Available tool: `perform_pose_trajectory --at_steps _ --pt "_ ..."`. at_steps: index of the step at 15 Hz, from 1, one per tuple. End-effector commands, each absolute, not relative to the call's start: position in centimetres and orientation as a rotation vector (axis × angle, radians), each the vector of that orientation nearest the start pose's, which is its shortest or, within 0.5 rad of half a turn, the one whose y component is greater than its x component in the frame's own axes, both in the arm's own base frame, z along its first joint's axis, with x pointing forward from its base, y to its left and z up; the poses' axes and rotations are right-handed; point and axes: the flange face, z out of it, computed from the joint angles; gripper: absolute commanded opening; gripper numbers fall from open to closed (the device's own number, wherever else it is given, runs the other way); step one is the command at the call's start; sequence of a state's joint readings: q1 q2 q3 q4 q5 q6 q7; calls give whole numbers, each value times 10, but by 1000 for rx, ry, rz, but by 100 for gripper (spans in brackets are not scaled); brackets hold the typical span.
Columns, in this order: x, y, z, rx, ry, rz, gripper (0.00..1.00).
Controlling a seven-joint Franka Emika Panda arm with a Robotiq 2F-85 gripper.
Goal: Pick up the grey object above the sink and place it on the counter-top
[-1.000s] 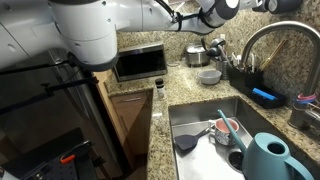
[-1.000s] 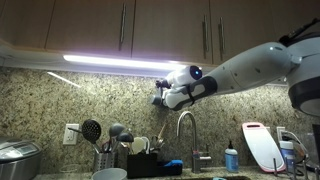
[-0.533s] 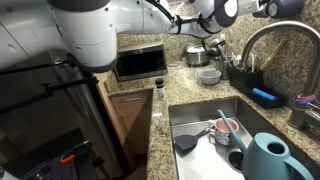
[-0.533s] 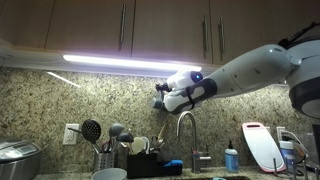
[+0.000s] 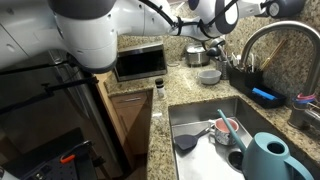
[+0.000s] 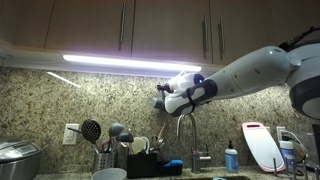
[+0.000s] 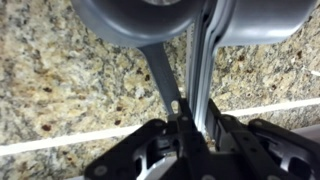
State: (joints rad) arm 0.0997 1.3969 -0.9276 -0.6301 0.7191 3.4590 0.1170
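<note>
My gripper [image 7: 190,122] is shut on the thin handle of the grey object [image 7: 199,70]. The object's rounded grey heads fill the top of the wrist view, against the speckled granite wall. In the second exterior view the gripper [image 6: 160,97] [image 5: 192,20] hangs high in the air under the cabinet light. It is above the faucet [image 6: 185,125] and well above the counter-top [image 5: 185,88]. The small dark lump of the grey object [image 6: 157,101] shows at the fingertips. The steel sink [image 5: 190,112] lies below, at the front.
The sink holds a dark flat utensil [image 5: 186,143], dishes and a teal watering can [image 5: 268,158]. On the counter-top stand a pale bowl [image 5: 209,76], a steel pot [image 5: 196,54], a toaster oven [image 5: 140,63], a utensil holder [image 6: 105,158] and a cutting board [image 6: 257,147].
The gripper, still shut on the grey object, has sunk slightly and drifted a little sideways. Nothing else has moved.
</note>
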Motion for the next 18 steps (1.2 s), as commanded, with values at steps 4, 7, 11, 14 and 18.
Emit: perform_pose_trajectory --at_steps 4,7,11,14,18 --pt "801 -137 429 -2245 245 -2593 5" --pt "799 -140 434 -2222 233 -2611 5" --pt "801 -141 424 -2258 262 -2581 19" --pt "802 -141 419 -2267 261 -2574 19" --pt "802 -140 419 -2266 258 -2573 19"
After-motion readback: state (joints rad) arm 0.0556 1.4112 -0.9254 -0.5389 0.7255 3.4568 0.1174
